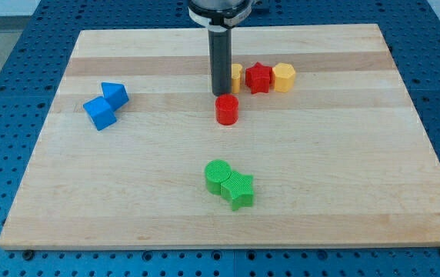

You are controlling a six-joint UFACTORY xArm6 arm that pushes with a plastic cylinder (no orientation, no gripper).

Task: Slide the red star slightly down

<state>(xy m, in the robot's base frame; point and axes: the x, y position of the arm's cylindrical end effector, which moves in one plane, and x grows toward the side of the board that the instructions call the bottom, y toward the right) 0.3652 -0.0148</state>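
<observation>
My tip (221, 93) is down on the wooden counter (343, 192), just above the red cylinder (227, 109) and a touch to the view's left of its centre; whether the two touch I cannot tell. I carry no jaws, only this dark rod, so nothing is being grasped.

The red star (258, 77) sits near the view's top, just right of my rod. It is flanked by a yellow block (236, 76) on its left, partly hidden behind my rod so I cannot make out its shape, and a yellow hexagonal block (283, 77) on its right, the three in a tight row.

Over at the view's left, two blue blocks press together: a blue cube (99, 113) and a blue angular block (115, 94) above it.

Toward the view's bottom, a green cylinder (218, 175) touches a green star (239, 189).
</observation>
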